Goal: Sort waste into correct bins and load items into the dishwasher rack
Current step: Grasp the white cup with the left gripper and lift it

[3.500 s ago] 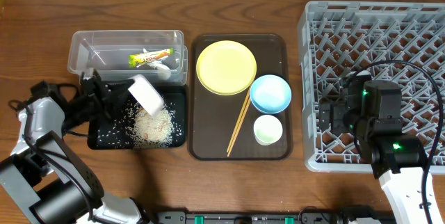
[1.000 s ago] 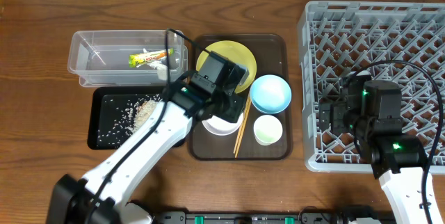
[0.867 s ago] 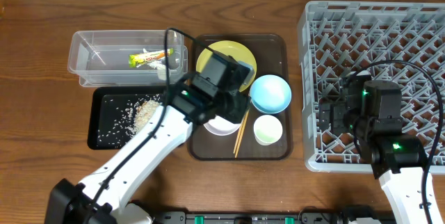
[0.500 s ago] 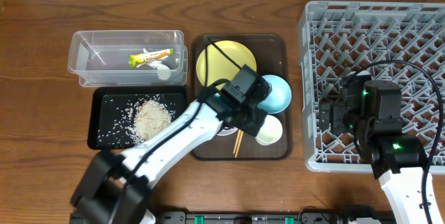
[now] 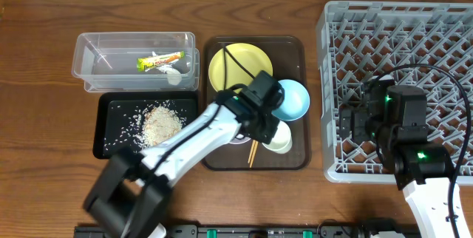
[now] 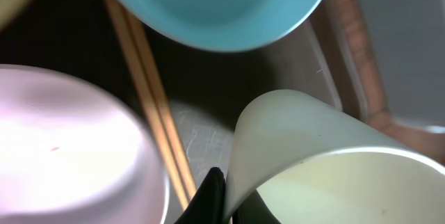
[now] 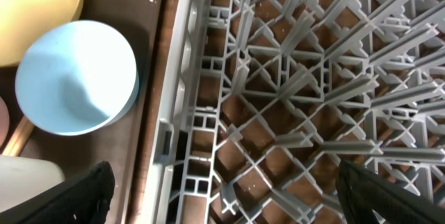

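Two chopsticks (image 6: 149,113) between cup (image 6: 313,175), white bowl (image 6: 69,147)

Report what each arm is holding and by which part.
The left fingers pinch the cup by its rim wall, one finger outside and seemingly one inside. The right fingers are spread open over the rack and hold nothing.

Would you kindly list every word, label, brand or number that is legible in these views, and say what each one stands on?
On the snack wrapper lying in the clear tub: any print on its yellow-green and orange face is too small to read.
Nothing else in the overhead or either wrist view carries legible text.
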Available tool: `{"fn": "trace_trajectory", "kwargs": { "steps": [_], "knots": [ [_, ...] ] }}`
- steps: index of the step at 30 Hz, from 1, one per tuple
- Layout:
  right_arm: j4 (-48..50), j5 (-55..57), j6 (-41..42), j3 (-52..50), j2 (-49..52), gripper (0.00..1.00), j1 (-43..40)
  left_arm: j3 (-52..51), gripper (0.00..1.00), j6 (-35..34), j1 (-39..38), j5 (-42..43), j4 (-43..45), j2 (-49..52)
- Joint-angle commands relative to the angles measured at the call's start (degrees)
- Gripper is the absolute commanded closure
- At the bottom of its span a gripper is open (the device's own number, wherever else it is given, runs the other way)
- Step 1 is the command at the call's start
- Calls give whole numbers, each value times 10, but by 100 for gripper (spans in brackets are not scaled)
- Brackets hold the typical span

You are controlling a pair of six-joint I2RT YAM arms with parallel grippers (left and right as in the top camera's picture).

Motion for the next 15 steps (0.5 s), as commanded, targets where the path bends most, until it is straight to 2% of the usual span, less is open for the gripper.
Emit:
{"fn": "trace_trajectory", "kwargs": {
  "steps": [1,7,11,15],
  "knots": [
    [12,6,8,11,0,1,3,4,94,-9,37,33,-3,-71],
    [66,-50,32,11,4,1,3,4,94,-61,163,151,45,-129],
    [94,-218,26,11,28,1,3,4,94,-157,257,306,145,-107],
    [120,-419,-22,11,70,1,4,4,94,-253,296,470,259,-59]
  ]
}}
